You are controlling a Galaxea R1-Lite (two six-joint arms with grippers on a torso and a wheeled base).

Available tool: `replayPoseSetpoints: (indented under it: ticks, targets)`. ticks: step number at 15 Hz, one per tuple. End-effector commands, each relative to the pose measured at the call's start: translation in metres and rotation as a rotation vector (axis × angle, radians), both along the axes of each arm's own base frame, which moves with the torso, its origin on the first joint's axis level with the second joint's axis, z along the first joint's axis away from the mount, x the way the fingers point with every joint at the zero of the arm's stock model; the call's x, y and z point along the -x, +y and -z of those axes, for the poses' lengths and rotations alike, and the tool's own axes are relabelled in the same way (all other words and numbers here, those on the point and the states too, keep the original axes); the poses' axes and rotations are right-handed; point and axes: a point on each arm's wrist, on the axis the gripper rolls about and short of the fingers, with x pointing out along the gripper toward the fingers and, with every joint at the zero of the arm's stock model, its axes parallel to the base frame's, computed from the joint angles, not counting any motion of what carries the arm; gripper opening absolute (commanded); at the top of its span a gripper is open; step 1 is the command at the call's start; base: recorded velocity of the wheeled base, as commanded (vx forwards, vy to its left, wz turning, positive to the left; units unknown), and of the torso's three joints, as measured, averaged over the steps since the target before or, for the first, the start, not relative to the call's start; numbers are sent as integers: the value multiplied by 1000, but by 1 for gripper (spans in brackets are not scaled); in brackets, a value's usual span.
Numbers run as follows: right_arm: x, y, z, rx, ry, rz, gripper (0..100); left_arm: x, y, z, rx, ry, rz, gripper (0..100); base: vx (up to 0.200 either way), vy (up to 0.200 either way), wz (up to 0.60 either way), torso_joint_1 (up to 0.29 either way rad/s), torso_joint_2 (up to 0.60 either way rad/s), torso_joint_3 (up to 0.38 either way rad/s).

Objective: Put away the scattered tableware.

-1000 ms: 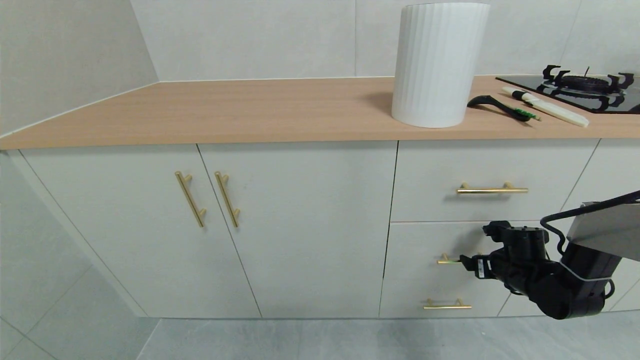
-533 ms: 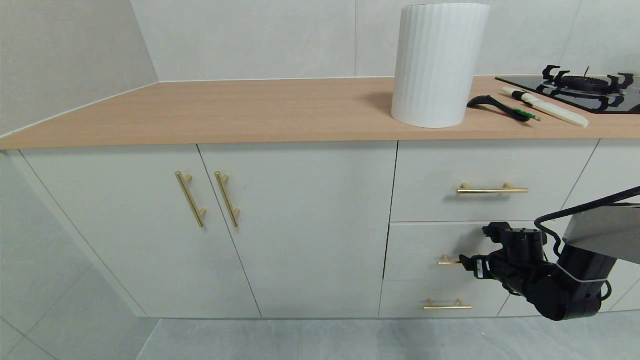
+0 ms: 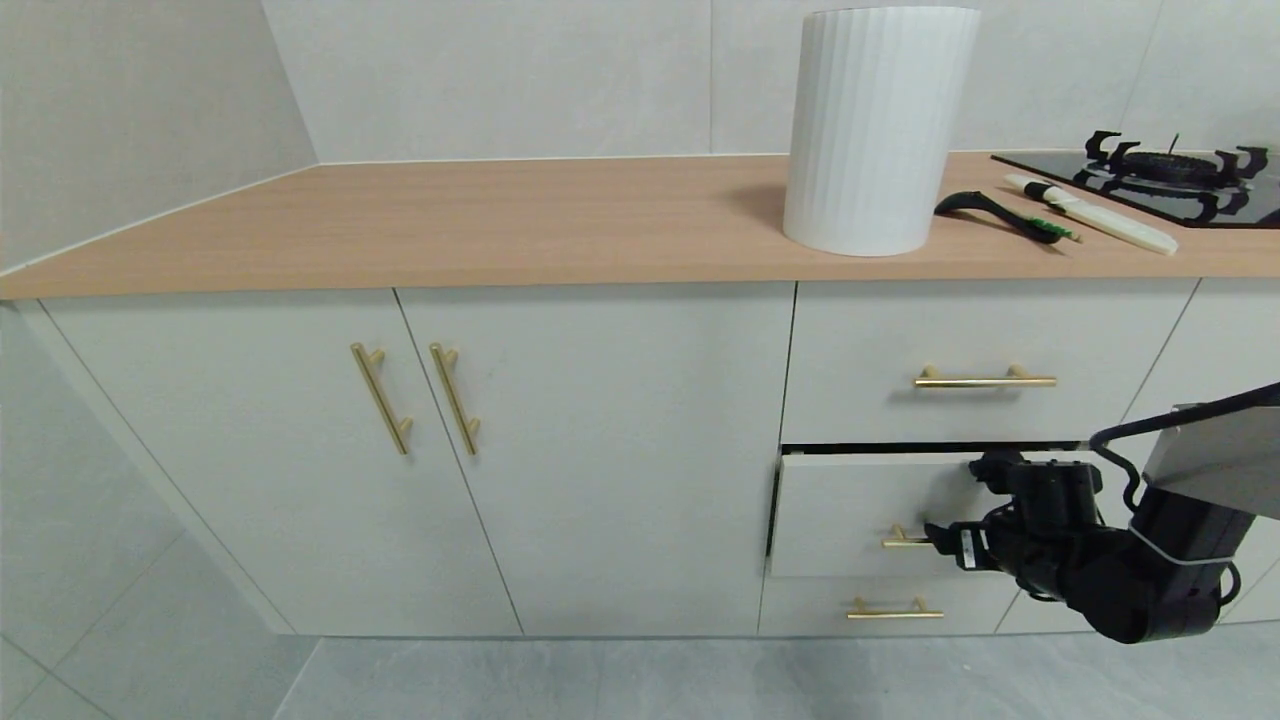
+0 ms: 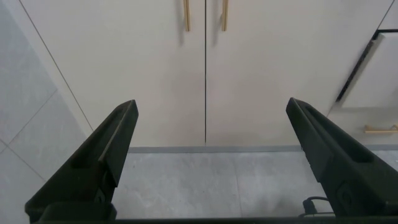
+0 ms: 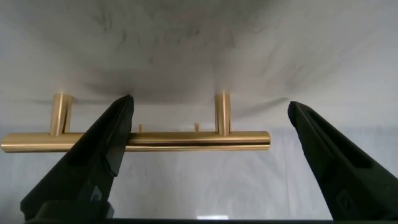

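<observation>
While the middle drawer [image 3: 850, 500] stood slightly out from the cabinet front, with a dark gap showing along its top edge, the right gripper [image 3: 933, 535] was at that drawer's brass bar handle [image 3: 903, 541]. In the right wrist view its two black fingers [image 5: 99, 155] were spread wide, released rather than clenched. The bar ran across the space between them, and one end passed behind a finger. Contact between finger and bar could not be confirmed.

The left gripper [image 4: 211, 109] was also released, jaws wide apart. It was held low and faced the seam between the two cabinet doors [image 4: 206, 68], with the grey tiled floor [image 4: 186, 183] beneath.

The tableware lay on the wooden desk [image 3: 450, 220], towards its right end. A black utensil with a green-marked handle [image 3: 995, 212] lay just beside the base of a tall white ribbed canister [image 3: 875, 130]. A long white utensil with a black band [image 3: 1095, 222] lay next to it, between it and the black gas hob [image 3: 1170, 170]. Whether the two utensils touched could not be told.

The top drawer [image 3: 980, 330] and the bottom drawer [image 3: 880, 605] were closed, each with its own brass handle.
</observation>
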Motion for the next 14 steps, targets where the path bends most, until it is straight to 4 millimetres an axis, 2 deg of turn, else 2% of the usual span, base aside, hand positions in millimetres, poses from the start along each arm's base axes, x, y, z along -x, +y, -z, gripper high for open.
replayPoseSetpoints:
  ticks: [1, 5, 7, 8, 10, 14]
  targets:
    - [23, 1, -60, -44, 27, -64, 100, 0, 0, 0, 0, 0, -1, 100, 0, 0, 0, 0, 0, 0]
    - [74, 5, -156, -82, -2, -136, 100, 0, 0, 0, 0, 0, -1, 100, 0, 0, 0, 0, 0, 0]
    - [92, 13, -179, -83, -60, -171, 100, 0, 0, 0, 0, 0, -1, 100, 0, 0, 0, 0, 0, 0]
    - [96, 19, -184, -83, -78, -188, 100, 0, 0, 0, 0, 0, -1, 100, 0, 0, 0, 0, 0, 0]
    - [95, 26, -179, -85, -62, -209, 100, 0, 0, 0, 0, 0, -1, 100, 0, 0, 0, 0, 0, 0]
    - [72, 30, -147, -64, -12, -181, 100, 0, 0, 0, 0, 0, -1, 100, 0, 0, 0, 0, 0, 0]
